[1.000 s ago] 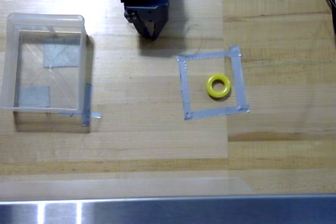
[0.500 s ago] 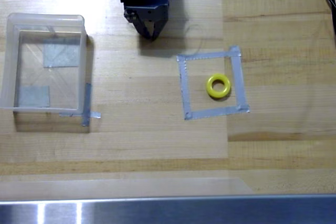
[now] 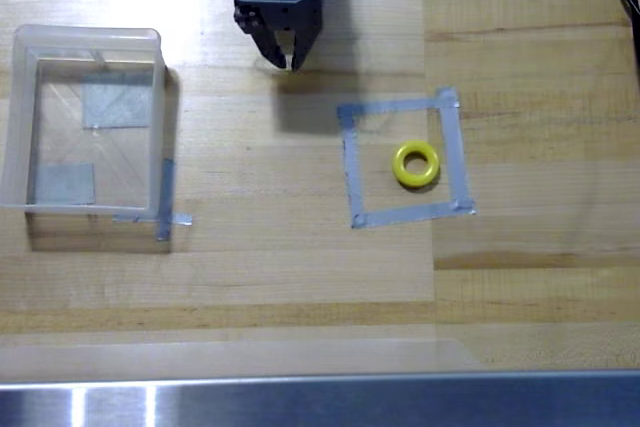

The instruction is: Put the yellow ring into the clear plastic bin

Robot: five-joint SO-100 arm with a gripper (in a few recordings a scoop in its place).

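Overhead view. The dark two-finger gripper (image 3: 288,57) hangs from the black arm entering at twelve o'clock; its fingers are shut, the tips meeting, and they pinch nothing. It sits above bare wood near the top of the pale butcher-block counter (image 3: 300,267), well apart from both task objects, a stance that suits an approach not yet begun: neither object is blocked, and the fingers would likely need to part before closing on anything.

Toward five o'clock from the gripper lies the small bright yellow doughnut-shaped ring (image 3: 415,164), flat on the counter with its central hole facing up. It rests inside the flat square outline of grey tape (image 3: 403,159), which appears to serve as a marked starting spot; the ring sits slightly toward three o'clock of that square's middle and touches no strip. Lying flat, it offers its band to a descending grasp, one finger through the hole or both across the outside.

Toward eight o'clock from the gripper stands the square clear plastic bin with frosted whitish walls (image 3: 20,117), open side up, with grey tape patches visible through its bottom and tape strips at its five o'clock corner, probably marking its station. The bin holds no ring; the task is judged to be at its opening reach
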